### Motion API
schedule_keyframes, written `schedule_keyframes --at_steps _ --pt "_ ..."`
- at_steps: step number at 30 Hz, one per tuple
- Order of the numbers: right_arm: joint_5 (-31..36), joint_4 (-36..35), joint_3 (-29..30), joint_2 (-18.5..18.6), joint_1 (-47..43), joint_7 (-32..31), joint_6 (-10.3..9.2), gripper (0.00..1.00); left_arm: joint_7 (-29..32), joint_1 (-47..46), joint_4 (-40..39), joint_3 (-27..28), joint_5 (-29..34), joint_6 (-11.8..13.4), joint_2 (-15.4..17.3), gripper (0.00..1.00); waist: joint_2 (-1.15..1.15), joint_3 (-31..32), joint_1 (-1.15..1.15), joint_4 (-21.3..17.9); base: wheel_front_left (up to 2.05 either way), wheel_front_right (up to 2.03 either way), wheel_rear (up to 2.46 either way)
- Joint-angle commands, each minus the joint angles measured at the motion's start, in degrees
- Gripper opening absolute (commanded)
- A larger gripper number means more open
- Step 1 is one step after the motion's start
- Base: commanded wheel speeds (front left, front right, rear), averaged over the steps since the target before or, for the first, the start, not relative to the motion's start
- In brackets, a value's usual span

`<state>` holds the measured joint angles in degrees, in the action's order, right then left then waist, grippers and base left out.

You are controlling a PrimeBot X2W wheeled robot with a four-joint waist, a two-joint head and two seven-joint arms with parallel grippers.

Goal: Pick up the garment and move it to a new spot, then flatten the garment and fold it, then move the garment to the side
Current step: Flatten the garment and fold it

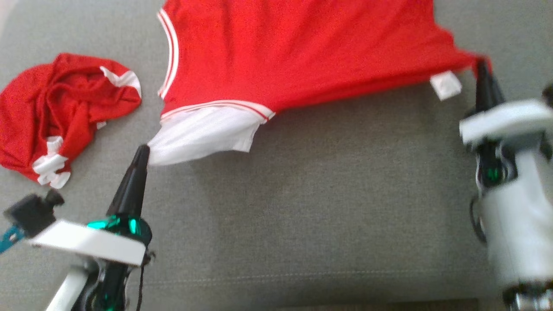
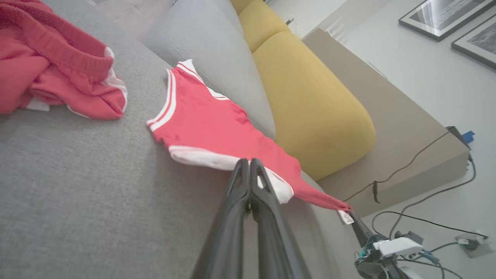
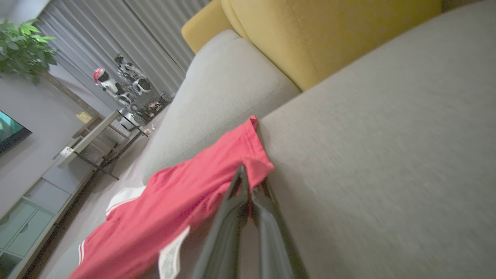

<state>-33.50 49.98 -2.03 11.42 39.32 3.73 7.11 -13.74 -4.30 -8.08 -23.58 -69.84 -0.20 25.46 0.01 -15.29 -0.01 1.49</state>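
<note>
"How far along is it?"

"Fingers of the left gripper [image 1: 144, 150] clamp the garment [image 1: 302, 52] by its white hem, and those of the right gripper [image 1: 481, 65] clamp its red corner, stretching it along the sofa seat [image 1: 328, 198] near its back edge. It's at the flattening step, I'd judge. Folding and moving aside remain."

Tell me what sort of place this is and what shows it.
Most likely a home living room: a grey sofa with yellow back cushions, framed pictures on the wall, and a potted plant.
</note>
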Motion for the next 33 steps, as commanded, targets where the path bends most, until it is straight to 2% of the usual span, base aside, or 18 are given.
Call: schedule_keyframes --at_steps 1,5,10,14,18,25,33 --pt "-0.6 -3.0 -1.0 0.7 -1.5 -0.1 0.37 0.0 -0.7 -1.8 -2.8 3.1 0.0 0.3 2.3 0.0 -0.01 1.7 0.01 -0.1 0.0 0.0 0.0" --pt "0.6 -11.5 -0.2 1.1 -11.3 -2.3 0.37 0.0 -0.9 4.3 -6.8 3.4 0.4 2.6 2.1 0.0 -0.01 2.2 0.01 -0.2 0.0 0.0 0.0" --pt "5.1 -23.8 5.0 0.5 -23.0 -6.3 0.37 0.0 -1.0 10.9 -11.6 4.0 0.8 4.8 1.5 0.0 -0.01 2.2 0.01 -0.1 0.0 0.0 0.0" --pt "8.3 -34.7 9.9 -2.9 -29.6 -12.1 0.37 0.0 -0.2 13.3 -14.5 3.7 1.7 6.6 2.9 0.0 -0.01 1.5 0.01 -0.1 0.0 0.0 0.0" --pt "10.3 -42.4 13.6 -5.7 -31.5 -17.4 0.37 0.0 0.4 10.6 -14.8 3.2 2.9 6.7 2.9 0.0 -0.01 0.5 0.01 -0.2 0.0 0.0 0.0" --pt "11.3 -45.7 15.1 -7.8 -28.7 -24.7 0.37 0.0 1.3 0.1 -8.4 0.2 5.3 5.9 -1.2 0.0 -0.01 -1.8 0.01 0.8 0.0 0.0 0.0" --pt "12.1 -44.9 16.3 -8.4 -23.4 -28.3 0.37 0.0 1.6 -8.8 -0.9 -1.6 7.0 3.8 -4.3 0.0 -0.01 -4.1 0.01 1.7 0.0 0.0 0.0"
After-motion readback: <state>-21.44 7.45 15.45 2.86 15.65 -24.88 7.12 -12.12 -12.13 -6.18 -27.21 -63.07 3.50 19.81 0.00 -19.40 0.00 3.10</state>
